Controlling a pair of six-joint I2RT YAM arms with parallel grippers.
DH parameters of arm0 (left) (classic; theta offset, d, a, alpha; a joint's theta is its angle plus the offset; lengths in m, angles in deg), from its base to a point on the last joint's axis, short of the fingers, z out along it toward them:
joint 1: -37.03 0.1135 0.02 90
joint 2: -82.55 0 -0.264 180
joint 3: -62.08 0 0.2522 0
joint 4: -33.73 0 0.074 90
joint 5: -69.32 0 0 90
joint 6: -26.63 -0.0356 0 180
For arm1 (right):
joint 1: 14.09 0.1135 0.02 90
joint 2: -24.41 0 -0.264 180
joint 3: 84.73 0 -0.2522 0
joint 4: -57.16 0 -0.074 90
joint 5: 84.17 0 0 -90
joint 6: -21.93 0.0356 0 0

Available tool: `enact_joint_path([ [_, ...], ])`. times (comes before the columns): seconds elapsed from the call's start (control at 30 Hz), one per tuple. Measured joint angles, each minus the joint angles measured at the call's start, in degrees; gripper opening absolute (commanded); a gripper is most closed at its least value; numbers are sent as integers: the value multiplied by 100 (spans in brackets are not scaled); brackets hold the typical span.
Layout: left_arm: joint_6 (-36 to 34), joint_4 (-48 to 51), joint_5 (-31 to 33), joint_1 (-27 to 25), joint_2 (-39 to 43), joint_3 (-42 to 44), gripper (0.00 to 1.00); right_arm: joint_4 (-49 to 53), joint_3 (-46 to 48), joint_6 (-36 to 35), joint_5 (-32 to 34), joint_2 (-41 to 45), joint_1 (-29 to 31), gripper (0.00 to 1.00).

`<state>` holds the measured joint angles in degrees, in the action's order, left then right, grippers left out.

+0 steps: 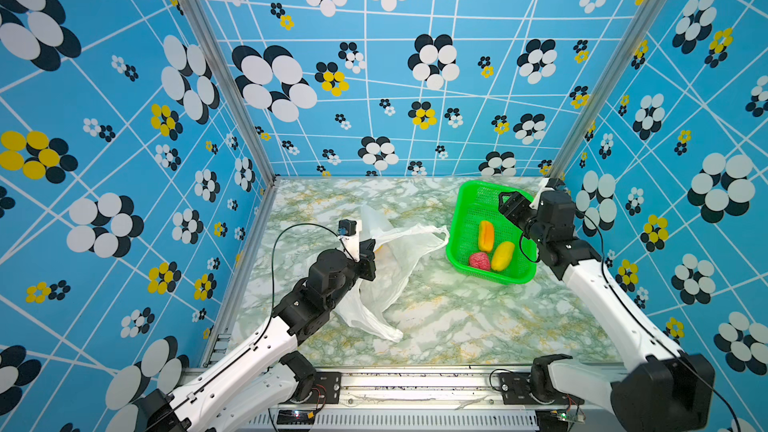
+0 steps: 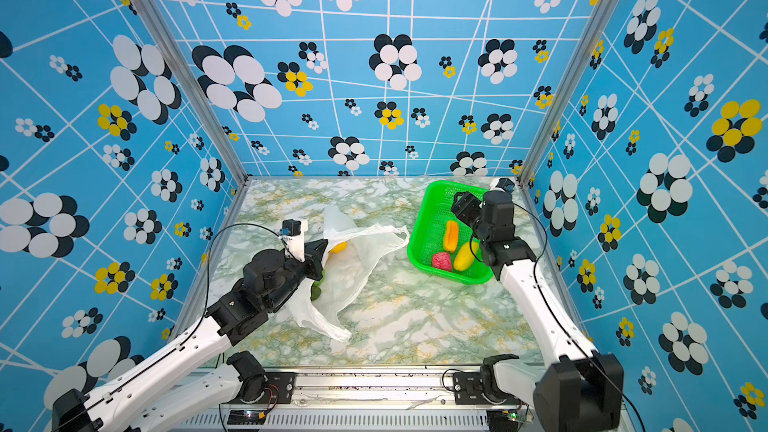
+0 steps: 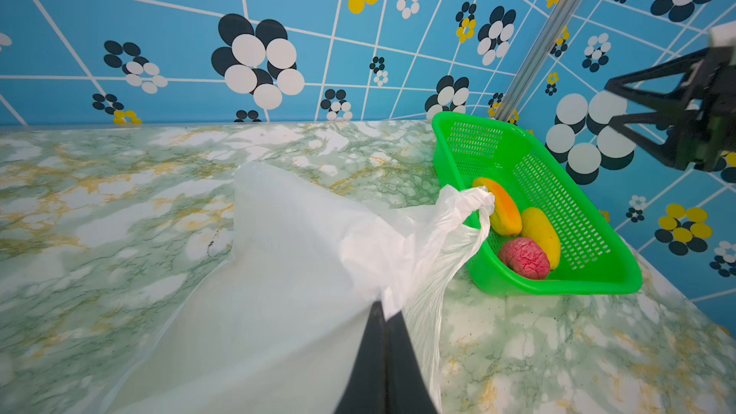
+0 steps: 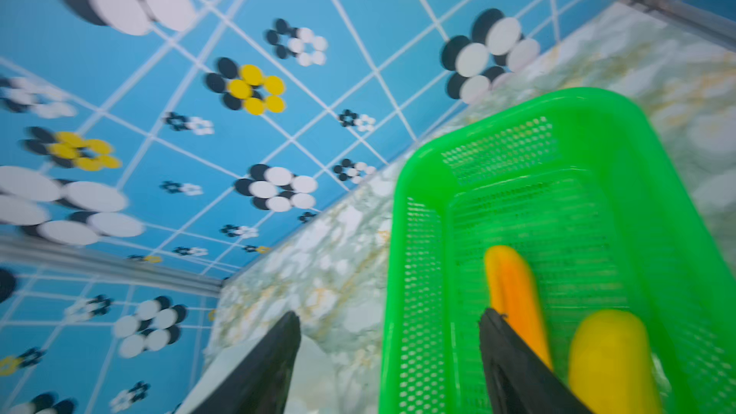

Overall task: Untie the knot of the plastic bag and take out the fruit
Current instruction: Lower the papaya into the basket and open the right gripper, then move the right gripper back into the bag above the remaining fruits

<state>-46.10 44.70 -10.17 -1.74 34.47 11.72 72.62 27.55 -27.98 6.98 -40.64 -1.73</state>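
So, starting at the left: the left gripper [image 3: 383, 312] is clamped tight on a fold of the plastic bag [image 1: 399, 251]. There's just the one bag, crumpled on the marble worktop [image 1: 436, 326], a bit left of the middle. In a top view you can spot two pieces inside it, right by that gripper: a yellow bagged fruit [image 2: 338, 247] and a green bagged fruit [image 2: 316, 292]. I can't tell whether more are sitting under the film.

One handle loop stretches off to the right and ends in a loose [image 3: 480, 199], crumpled tip just beside the wall of the green basket [image 3: 557, 286]. No idea if it's actually touching.

There's one basket, at the far right of the worktop, with three pieces in its near end. There's an orange-yellow oblong fruit [image 1: 485, 236], a yellow oblong fruit [image 1: 503, 255] next to it, and a red-pink ball [image 1: 479, 261] snug against the yellow one. The far end of the basket is bare mesh.

The right gripper [image 4: 392, 314] hangs over the basket with its jaws spread wide and nothing between them.
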Motion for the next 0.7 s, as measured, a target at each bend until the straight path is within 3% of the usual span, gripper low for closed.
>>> enact_joint_path([
  [0.1, -81, -96, -2, 0, 33, 7, 0, -490, 442, -417, -162, 321, 1178, 67],
  [0.23, -85, -254, -9, 0, 63, 22, 0, -876, 949, -1104, -452, 437, 2511, 53],
  [0.47, 28, -295, 9, 0, 61, 22, 0, -1445, 901, -1088, -702, 229, 3230, 48],
  [0.7, 138, -66, 151, -17, -79, -55, 0, -1718, 483, -1222, -151, -1331, 4664, 50],
])
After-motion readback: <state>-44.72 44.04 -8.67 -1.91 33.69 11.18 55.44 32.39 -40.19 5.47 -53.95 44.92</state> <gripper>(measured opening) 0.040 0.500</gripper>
